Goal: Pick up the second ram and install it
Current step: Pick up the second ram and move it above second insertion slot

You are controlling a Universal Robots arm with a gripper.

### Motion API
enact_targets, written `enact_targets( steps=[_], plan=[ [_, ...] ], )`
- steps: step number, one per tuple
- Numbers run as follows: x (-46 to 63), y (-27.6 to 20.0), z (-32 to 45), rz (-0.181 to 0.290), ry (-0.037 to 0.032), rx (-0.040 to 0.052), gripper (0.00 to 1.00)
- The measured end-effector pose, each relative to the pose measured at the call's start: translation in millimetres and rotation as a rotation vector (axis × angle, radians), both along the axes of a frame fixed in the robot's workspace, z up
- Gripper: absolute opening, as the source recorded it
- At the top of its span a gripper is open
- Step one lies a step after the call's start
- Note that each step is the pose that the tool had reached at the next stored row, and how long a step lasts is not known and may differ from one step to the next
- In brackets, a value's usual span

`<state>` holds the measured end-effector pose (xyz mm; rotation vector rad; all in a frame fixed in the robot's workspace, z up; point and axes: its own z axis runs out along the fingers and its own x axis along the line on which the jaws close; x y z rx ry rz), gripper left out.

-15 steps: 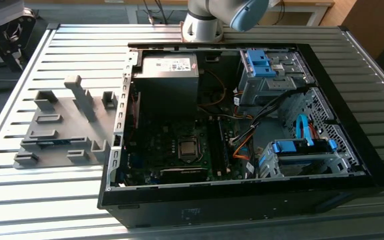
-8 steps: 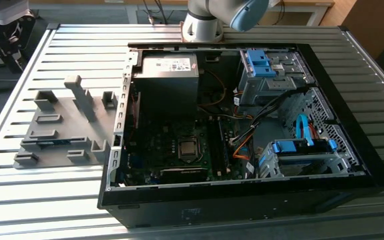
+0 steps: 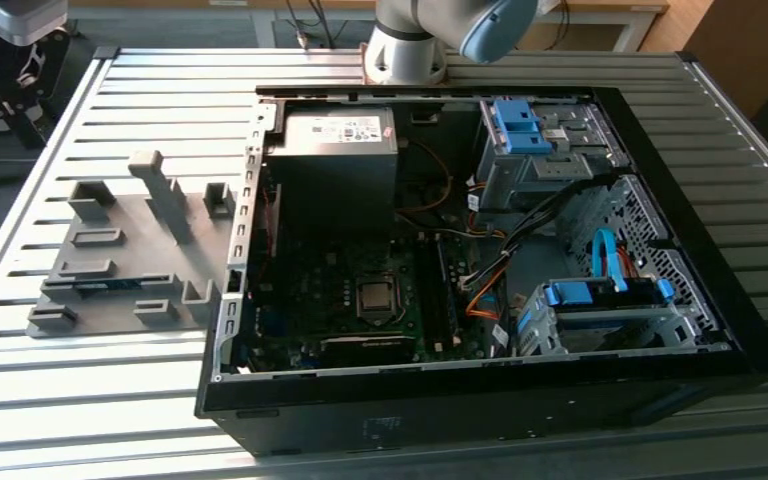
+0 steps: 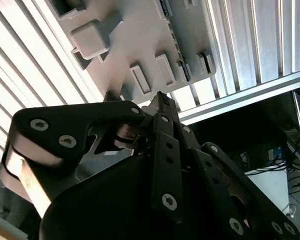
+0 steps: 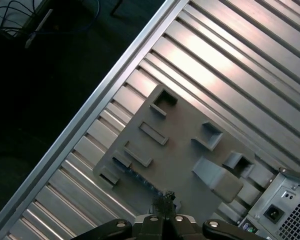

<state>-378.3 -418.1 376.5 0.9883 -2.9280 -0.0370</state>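
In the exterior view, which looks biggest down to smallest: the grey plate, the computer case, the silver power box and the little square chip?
Largest to smallest, as they look in the exterior view:
1. computer case
2. grey plate
3. silver power box
4. square chip
No two look alike in size.

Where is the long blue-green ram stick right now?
In the exterior view the second ram lies in the grey fixture plate, on the slatted table at the exterior view's left of the open computer case.

Thin blue-green ram stick [image 3: 104, 284], dark-chipped, seated in grey fixture plate [image 3: 144, 250] slot.
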Motion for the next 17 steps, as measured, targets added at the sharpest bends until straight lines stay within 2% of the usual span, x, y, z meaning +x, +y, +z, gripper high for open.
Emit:
enact_targets(
  steps=[2, 3, 6, 8, 11, 17],
  plan=[
    [-0.6, -0.2, -0.4, 0.016, -0.0026, 0.0000, 0.11],
    [-1.4, -0.4, -0.6, 0.017, -0.0070, -0.0001, 0.11],
    [-5.4, -1.6, -1.7, 0.018, -0.0281, -0.0001, 0.11],
    [-7.0, -2.6, -2.8, 0.019, -0.0364, 0.0026, 0.11],
    [-7.2, -2.9, -4.7, 0.040, -0.0392, 0.0078, 0.11],
    [-7.2, -3.2, -6.8, 0.114, -0.0414, 0.0101, 0.11]
  ],
)
